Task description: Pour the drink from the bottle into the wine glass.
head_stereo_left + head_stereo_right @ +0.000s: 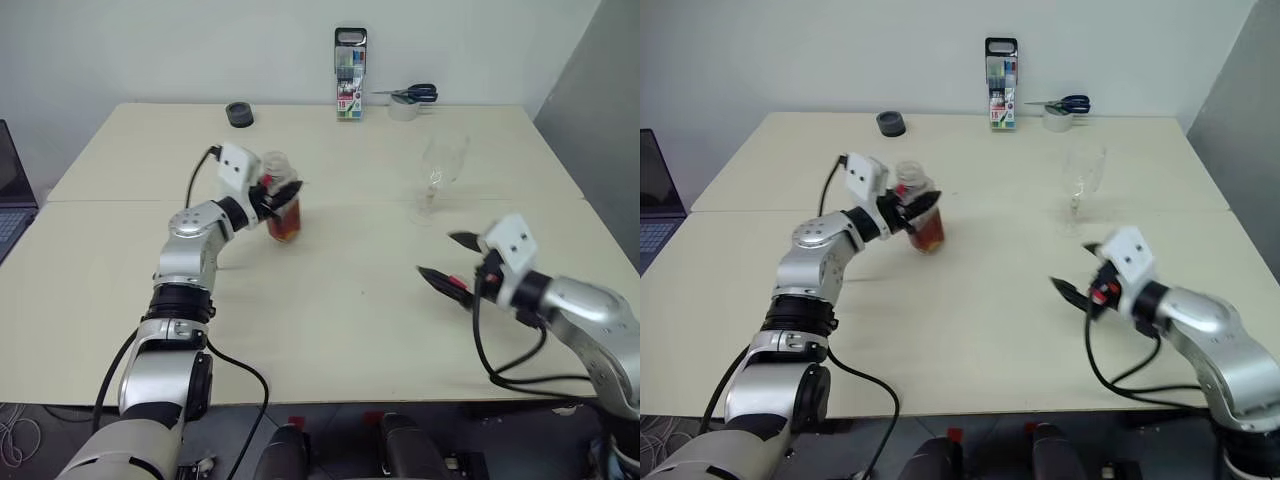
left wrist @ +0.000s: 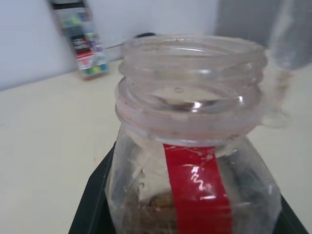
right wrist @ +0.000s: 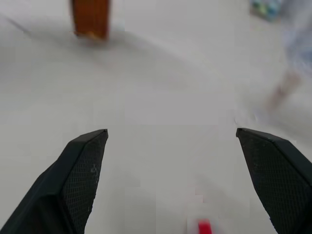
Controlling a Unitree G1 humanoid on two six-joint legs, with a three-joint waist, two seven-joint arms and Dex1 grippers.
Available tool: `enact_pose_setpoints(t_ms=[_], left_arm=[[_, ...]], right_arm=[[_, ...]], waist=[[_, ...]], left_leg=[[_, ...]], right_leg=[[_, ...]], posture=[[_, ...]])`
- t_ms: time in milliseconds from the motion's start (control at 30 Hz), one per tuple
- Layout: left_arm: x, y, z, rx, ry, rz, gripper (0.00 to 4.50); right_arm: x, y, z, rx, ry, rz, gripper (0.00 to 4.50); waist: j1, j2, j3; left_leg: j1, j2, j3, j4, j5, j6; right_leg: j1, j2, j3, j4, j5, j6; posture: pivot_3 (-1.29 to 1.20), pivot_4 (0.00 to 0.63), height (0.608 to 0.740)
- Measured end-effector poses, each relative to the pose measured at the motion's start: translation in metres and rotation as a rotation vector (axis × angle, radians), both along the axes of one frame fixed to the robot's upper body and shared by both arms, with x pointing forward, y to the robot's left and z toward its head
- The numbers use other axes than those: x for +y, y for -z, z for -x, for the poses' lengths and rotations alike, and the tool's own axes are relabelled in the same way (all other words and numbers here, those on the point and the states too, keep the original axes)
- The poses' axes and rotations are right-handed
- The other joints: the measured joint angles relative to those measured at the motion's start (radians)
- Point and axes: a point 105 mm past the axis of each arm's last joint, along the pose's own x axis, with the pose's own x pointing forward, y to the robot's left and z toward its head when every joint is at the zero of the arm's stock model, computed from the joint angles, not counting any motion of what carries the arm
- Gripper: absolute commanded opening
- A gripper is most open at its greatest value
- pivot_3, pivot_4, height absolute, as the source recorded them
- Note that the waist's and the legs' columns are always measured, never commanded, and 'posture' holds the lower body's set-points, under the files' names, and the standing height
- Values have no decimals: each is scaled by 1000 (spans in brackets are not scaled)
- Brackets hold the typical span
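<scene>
The bottle (image 1: 283,203) is taken as the landmark, held above the cream table (image 1: 330,330) a little left of centre. Nearest the camera, well to the right of the bottle and closer in, the right gripper (image 1: 452,262) is held well above the bare tabletop with its two black fingers (image 3: 80,170) spread wide and nothing between them. A small red object (image 3: 204,226) is seen below the gripper in the right wrist view; what it is cannot be told.

At the bottle itself, the left gripper (image 1: 283,197) is closed around the clear body, its jaws pinching the bottle from both sides. The bottle's threaded neck is open, with no cap on it, and a red label stripe (image 2: 200,187) runs down its side. The drink (image 1: 286,225), reddish-brown, lies in the lower part of the bottle.

Further back and to the right of the bottle, well apart from it, the wine glass (image 1: 437,177) stands upright on its foot and looks empty.

Beyond the bottle, near the table's far edge, a dark tape roll (image 1: 239,114) lies behind and slightly left of it, a marker-pen case (image 1: 350,75) stands behind and to its right, and scissors (image 1: 412,95) rest on a pale roll (image 1: 404,110) further right still.
</scene>
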Motion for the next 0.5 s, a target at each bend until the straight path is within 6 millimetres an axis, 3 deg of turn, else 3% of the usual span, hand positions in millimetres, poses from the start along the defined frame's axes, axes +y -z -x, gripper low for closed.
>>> enact_pose_setpoints(t_ms=[133,333,500], left_arm=[[27,-5,-5,-15,-153,26,1671],[63,0,-3,6,-315,54,1671],[73,10,-2,43,-368,71,1671]], right_arm=[[46,-15,-4,33,-160,-89,4500],[78,-7,-21,79,-219,-66,4500],[98,-9,-26,65,-253,-73,4500]], waist=[[2,0,0],[12,-1,0],[10,-1,-1]], left_leg=[[-2,-3,0,0,2,-4],[-3,-4,0,1,2,-4],[-3,-4,0,0,2,-4]], right_leg=[[-1,-4,0,0,0,0],[-2,-6,-1,-1,0,0],[-3,-6,-2,1,0,0]], posture=[[0,150,740],[0,150,740],[0,150,740]])
